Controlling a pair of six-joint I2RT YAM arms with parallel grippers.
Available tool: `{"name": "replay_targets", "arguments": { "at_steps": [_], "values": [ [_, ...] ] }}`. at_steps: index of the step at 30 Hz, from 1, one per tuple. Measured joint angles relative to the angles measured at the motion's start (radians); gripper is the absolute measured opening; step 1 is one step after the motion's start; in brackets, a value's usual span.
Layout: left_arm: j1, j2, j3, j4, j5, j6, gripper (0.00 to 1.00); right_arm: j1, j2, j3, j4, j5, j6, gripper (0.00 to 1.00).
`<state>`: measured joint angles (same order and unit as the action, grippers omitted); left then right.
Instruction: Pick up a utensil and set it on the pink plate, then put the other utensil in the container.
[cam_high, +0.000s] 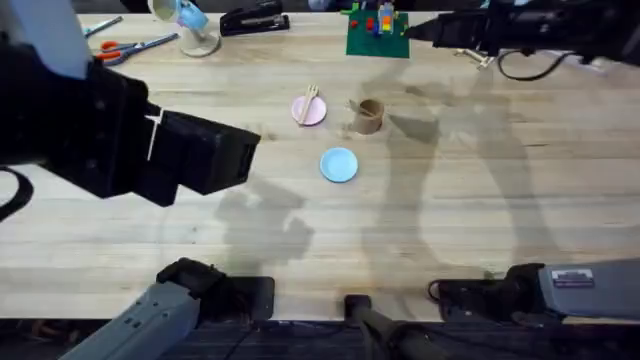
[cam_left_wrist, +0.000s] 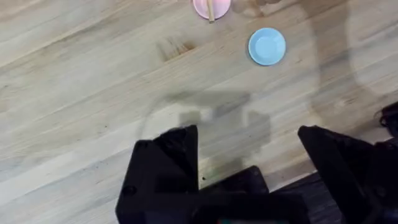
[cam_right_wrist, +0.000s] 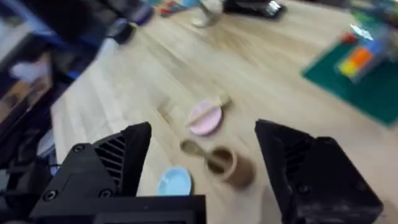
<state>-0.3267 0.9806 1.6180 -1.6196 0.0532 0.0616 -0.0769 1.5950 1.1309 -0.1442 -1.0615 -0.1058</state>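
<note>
While the fork (cam_high: 311, 100) already lies across the pink plate (cam_high: 305, 113), its tined end poking past the rim on the side away from the arms' bases, the spoon (cam_right_wrist: 191, 149) is the piece that matters for handling: in the right wrist view its oval end shows just beside the container (cam_right_wrist: 229, 166), and the rest seems to rest against or inside that brown cup, though I cannot tell which. Taking the container as the landmark, the pink plate sits just beside it on the left arm's side and the light blue plate (cam_high: 339, 165) lies near it, toward the bases. Both utensils look like thin, pale wood, so likely very light, stiff and a little slippery, apt to skid or flip if pinched off-centre; the thin handle near its middle seems the best place to grip. The cup looks light enough to tip if nudged. The left gripper (cam_left_wrist: 249, 146) is spread wide, holding nothing, well short of the container; the right gripper (cam_right_wrist: 205, 152) is likewise spread and empty, up by the green mat.
</note>
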Motion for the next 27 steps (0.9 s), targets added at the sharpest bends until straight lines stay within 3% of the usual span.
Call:
{"name": "replay_targets", "arguments": {
  "at_steps": [6, 13, 22, 27],
  "values": [
    [0.000, 0.000, 0.000, 0.000, 0.000, 0.000, 0.975, 0.000, -0.195, 0.000, -0.353, 0.265, 0.009, 0.993],
    [0.000, 0.000, 0.000, 0.000, 0.000, 0.000, 0.974, 0.000, -0.405, 0.000, -0.634, 0.551, -0.044, 0.993],
    [0.000, 0.000, 0.000, 0.000, 0.000, 0.000, 0.974, 0.000, -0.626, 0.041, -0.879, 0.771, -0.077, 0.993],
    [0.000, 0.000, 0.000, 0.000, 0.000, 0.000, 0.975, 0.000, -0.719, 0.060, -0.932, 0.825, -0.090, 0.994]
  ]
}}
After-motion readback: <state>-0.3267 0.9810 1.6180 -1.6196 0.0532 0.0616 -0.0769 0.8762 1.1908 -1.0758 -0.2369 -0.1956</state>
